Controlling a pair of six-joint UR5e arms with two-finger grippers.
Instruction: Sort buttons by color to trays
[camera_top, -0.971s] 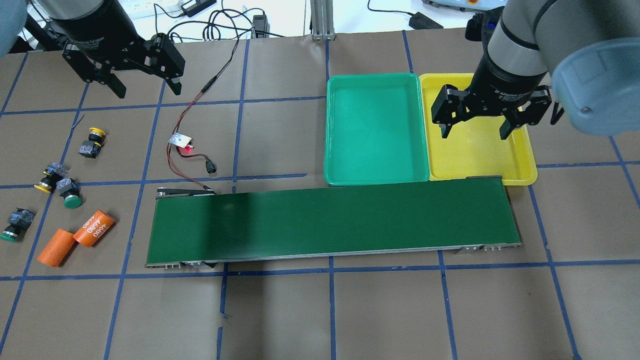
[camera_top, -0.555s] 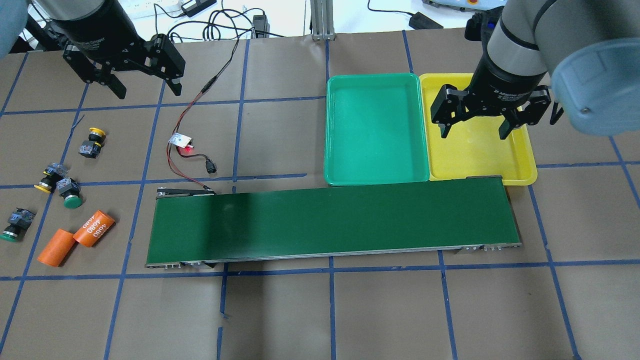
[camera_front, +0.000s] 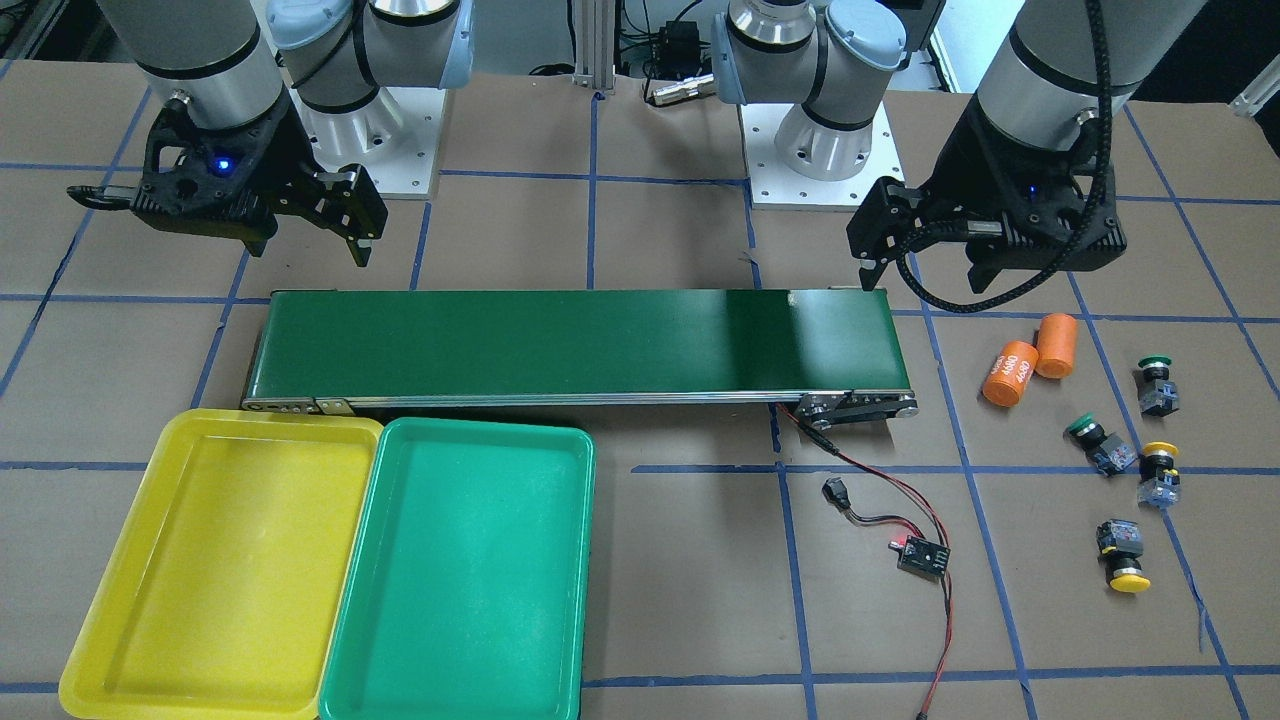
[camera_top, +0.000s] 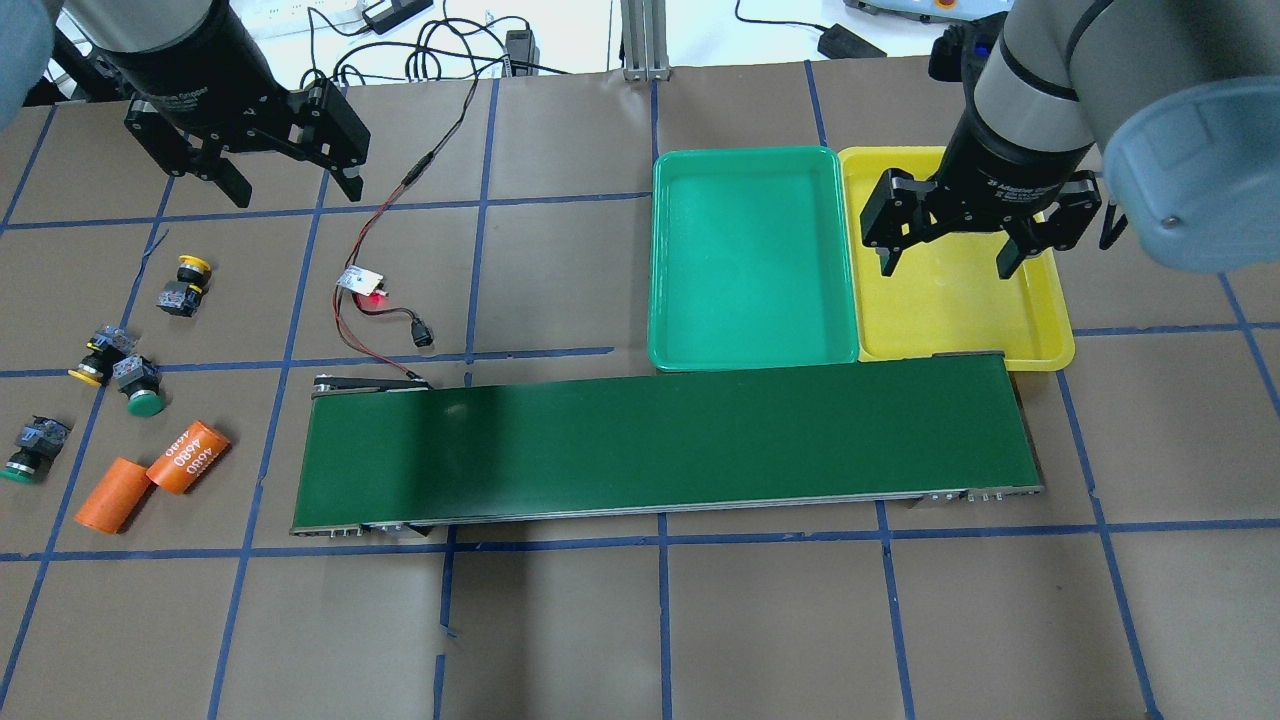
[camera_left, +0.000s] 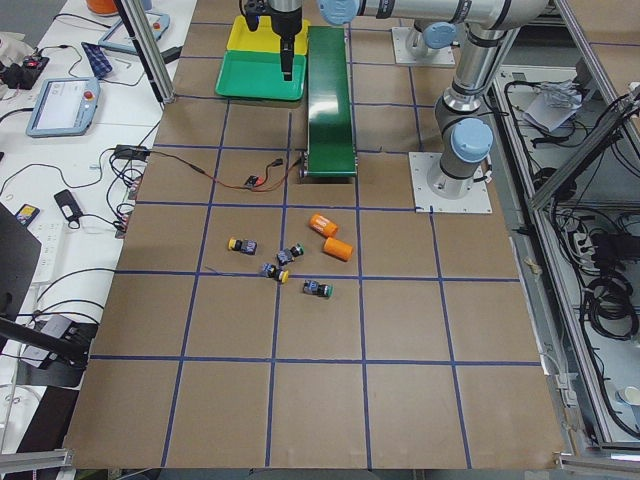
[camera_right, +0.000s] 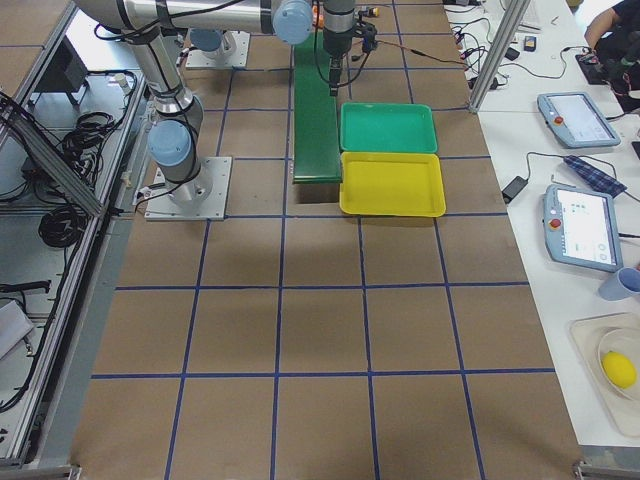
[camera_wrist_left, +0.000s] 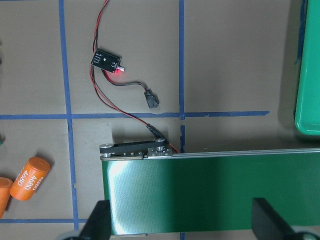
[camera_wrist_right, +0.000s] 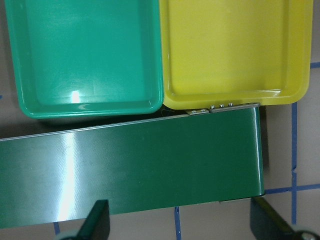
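Four buttons lie loose on the brown table at the overhead view's left: a yellow one, a second yellow one, a green one touching it, and another green one. The green tray and the yellow tray sit side by side, both bare, behind the belt's right end. My left gripper hangs open and holds nothing, high above the belt's left end. Over the belt's right end my right gripper is open too, nothing between its fingers.
A long dark-green conveyor belt crosses the middle of the table. Two orange cylinders marked 4680 lie beside the buttons. A small circuit board with red and black wires lies beyond the belt's left end.
My left gripper has shifted slightly in the overhead view and stays open. The right gripper, buttons and trays are where they were.
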